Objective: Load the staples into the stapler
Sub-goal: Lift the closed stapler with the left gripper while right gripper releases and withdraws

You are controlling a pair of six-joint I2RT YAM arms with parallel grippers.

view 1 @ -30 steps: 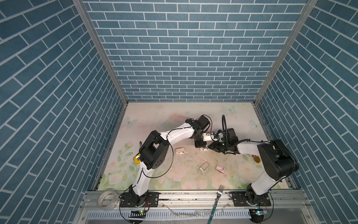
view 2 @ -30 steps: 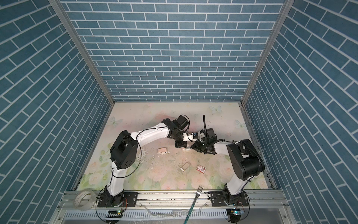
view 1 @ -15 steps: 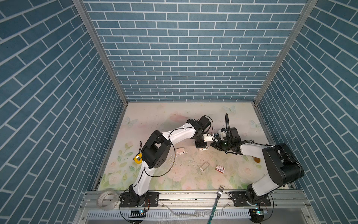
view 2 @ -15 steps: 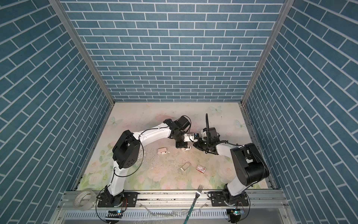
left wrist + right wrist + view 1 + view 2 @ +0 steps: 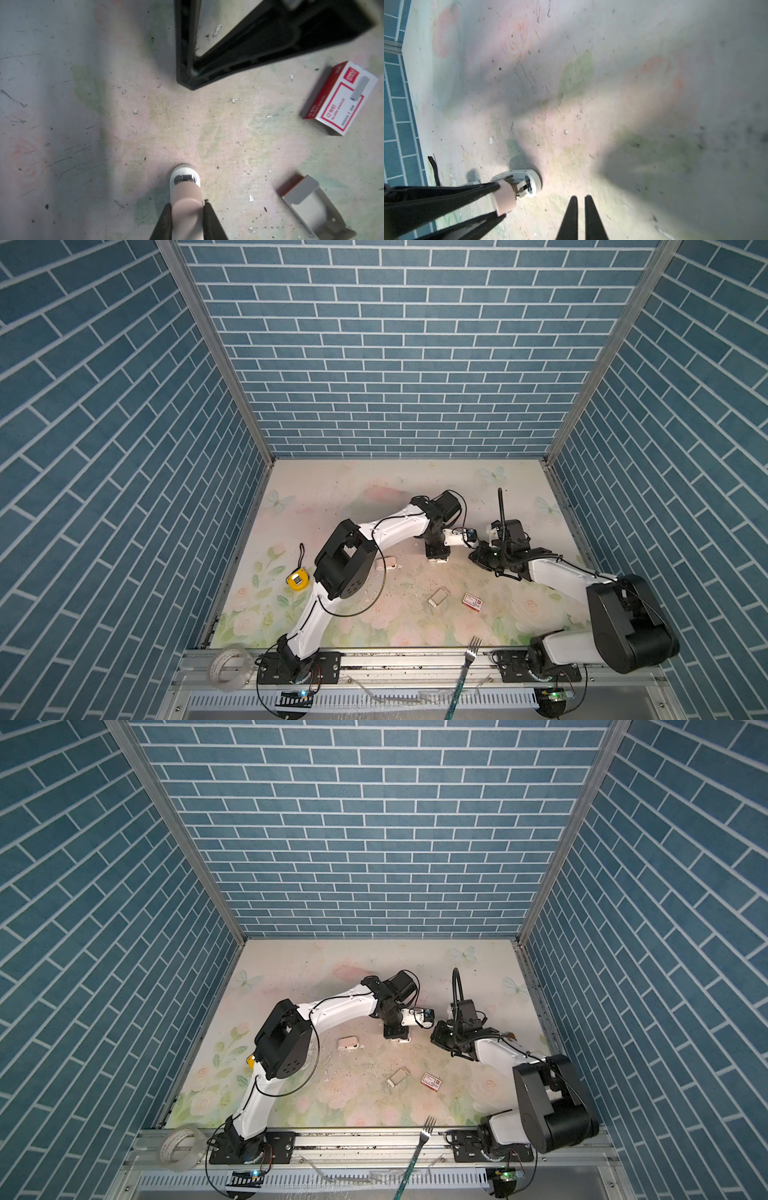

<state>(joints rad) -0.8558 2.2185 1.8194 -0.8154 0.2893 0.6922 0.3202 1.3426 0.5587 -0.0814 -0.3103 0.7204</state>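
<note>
Where the front rail runs closest to the viewer, a fork (image 5: 465, 668) and a roll of clear tape (image 5: 228, 668) lie on the metal. Farther in, on the floral table (image 5: 332, 489), a pale tray lies open with a folded cardboard flap at one end. The red-and-white staple box (image 5: 473, 601) lies just beside the tray, and both are clear of the arms. A yellow tape measure (image 5: 298, 578) lies to the left beside the left arm's elbow, and a small pale object (image 5: 386, 563) of unclear kind rests behind it. Beyond these, the left gripper (image 5: 187, 204) is clamped on the pink-and-white stapler (image 5: 186, 193), low at the table. In both top views the left wrist covers most of the stapler. The right gripper (image 5: 580, 198) has its fingers drawn almost together with nothing between them. It stands just beside the stapler without touching it.
</note>
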